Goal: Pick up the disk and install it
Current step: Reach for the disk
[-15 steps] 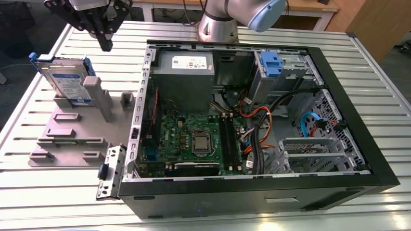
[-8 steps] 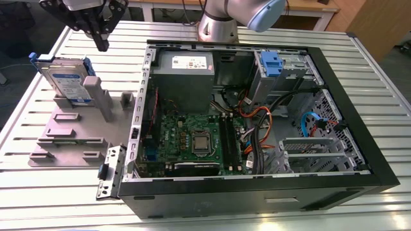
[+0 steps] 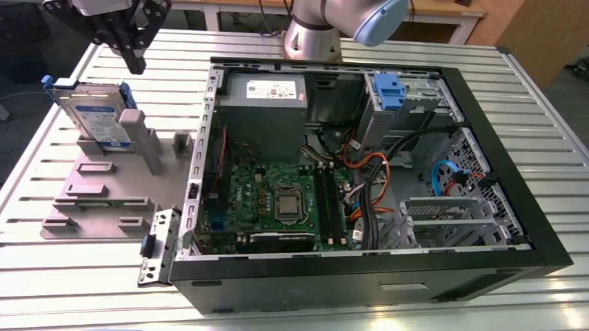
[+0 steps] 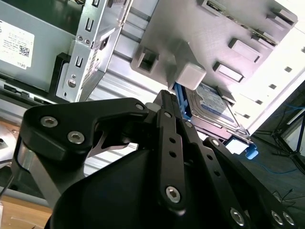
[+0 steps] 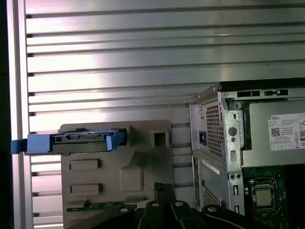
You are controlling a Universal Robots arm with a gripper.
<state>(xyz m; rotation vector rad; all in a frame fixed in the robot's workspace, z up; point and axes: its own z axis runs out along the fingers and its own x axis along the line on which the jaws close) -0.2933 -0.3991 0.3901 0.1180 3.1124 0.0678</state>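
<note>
Ribbed aluminium tabletop [image 3: 552,138] carried an open computer case [image 3: 322,284] and, on the exterior view's left of it, a grey holder stand [image 3: 101,189]. In that stand the disk [image 3: 99,118] stood on edge, silver-grey and framed by a blue bracket, its white-and-blue label bearing small print I could not read. Above it and apart, the gripper [image 3: 135,61] hung with its jaws pressed together on nothing.

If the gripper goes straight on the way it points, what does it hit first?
Probably the small square socket of the grey holder stand, beside the upright post, not the disk itself; depth is unclear.
</note>
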